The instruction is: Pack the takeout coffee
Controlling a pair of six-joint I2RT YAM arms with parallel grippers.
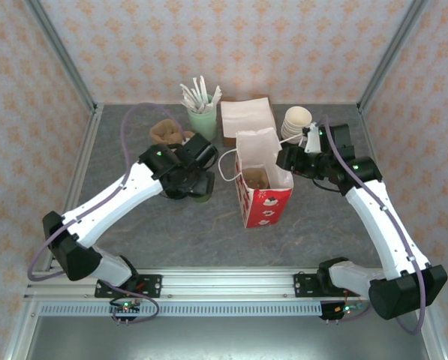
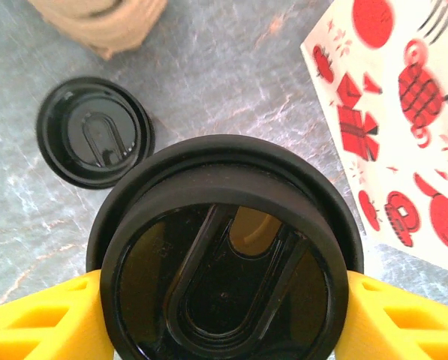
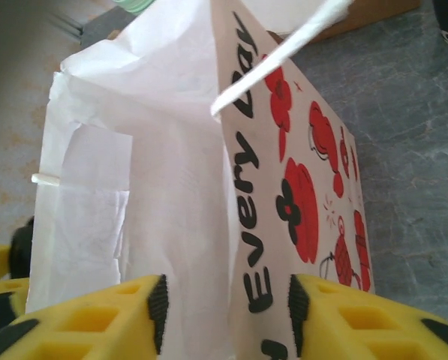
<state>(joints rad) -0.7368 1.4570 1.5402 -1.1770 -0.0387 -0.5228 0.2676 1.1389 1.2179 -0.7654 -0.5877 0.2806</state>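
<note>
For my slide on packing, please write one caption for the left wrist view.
Left end effector straddling the black-lidded takeout coffee, beside a second black lid and the red-and-white bag.

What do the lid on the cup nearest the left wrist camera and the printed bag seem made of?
Coffee lid: glossy black plastic, judging by moulded ridges and reflections. Bag: thin matte paper, probably; creased, light glowing through its white wall.

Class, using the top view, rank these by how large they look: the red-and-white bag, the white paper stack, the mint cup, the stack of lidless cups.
1. red-and-white bag
2. white paper stack
3. mint cup and stack of lidless cups: they look alike, so unranked.
</note>
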